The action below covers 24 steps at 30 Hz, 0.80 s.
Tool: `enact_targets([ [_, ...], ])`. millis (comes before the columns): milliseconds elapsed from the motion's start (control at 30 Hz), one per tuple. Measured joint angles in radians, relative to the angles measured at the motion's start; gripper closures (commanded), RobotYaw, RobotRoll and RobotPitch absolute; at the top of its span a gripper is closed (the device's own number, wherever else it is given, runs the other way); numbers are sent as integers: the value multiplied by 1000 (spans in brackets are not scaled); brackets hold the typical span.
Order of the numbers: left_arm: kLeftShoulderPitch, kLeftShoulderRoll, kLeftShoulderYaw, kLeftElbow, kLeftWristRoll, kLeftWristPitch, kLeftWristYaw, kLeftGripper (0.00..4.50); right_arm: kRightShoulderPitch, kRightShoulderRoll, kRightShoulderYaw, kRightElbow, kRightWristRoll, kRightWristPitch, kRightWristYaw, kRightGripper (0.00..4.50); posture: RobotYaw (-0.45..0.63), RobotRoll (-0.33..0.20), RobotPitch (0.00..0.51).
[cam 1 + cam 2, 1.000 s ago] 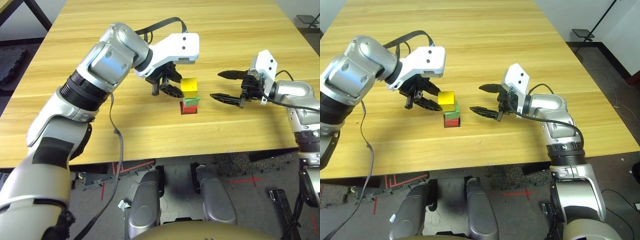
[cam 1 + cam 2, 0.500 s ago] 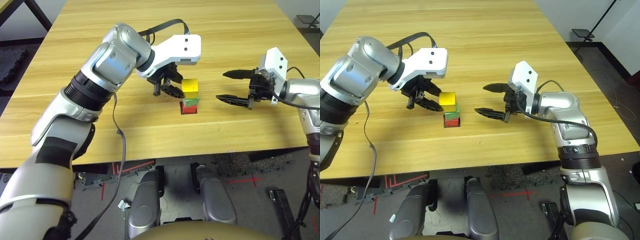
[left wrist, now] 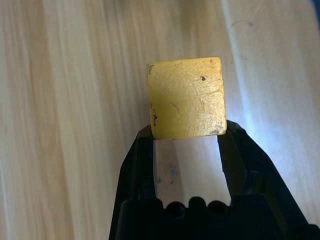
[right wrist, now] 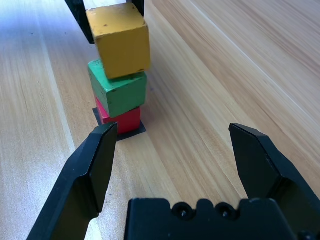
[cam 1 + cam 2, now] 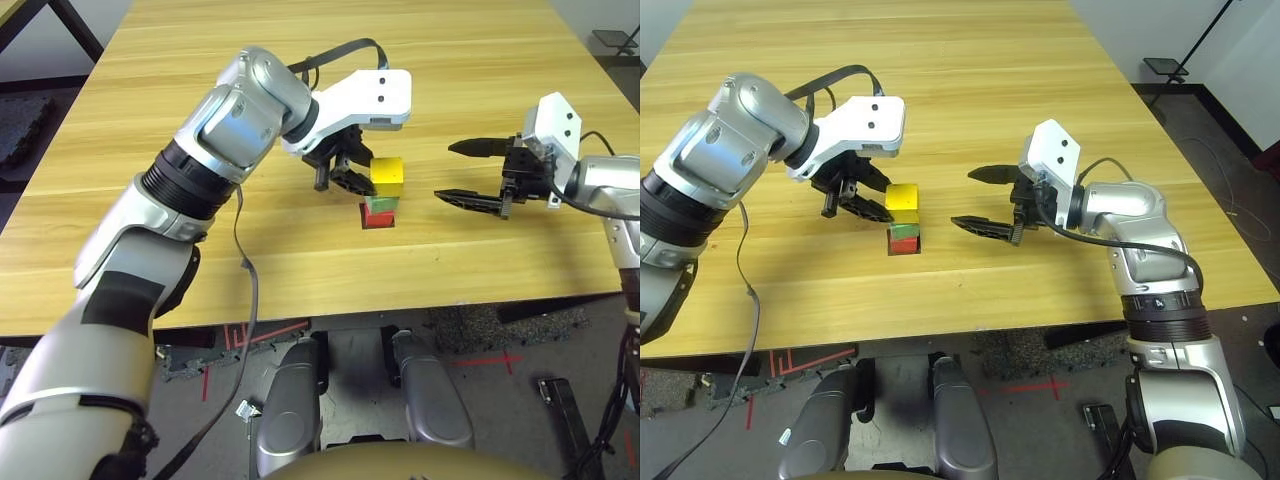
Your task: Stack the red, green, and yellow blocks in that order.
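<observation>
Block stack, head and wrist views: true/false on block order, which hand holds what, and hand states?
1. The green block sits on the red block. True.
2. The yellow block lies on the table apart from the stack. False: it is held at the top of the stack, just above the green block; whether it touches the green one cannot be told.
3. The left hand is shut on the yellow block. True.
4. The right hand grips the green block. False: it is open and holds nothing, off to the stack's right.
5. The red block rests on a black square patch. True.
6. The red block is the top of the stack. False: it is the bottom one.
</observation>
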Motion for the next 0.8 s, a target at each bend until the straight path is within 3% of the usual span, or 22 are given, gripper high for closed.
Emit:
enact_targets([
  [800,3,-10,0,-33,15,11,-37,2633,-10,27,0,35,-1,-9,-16,0,278,151,208],
])
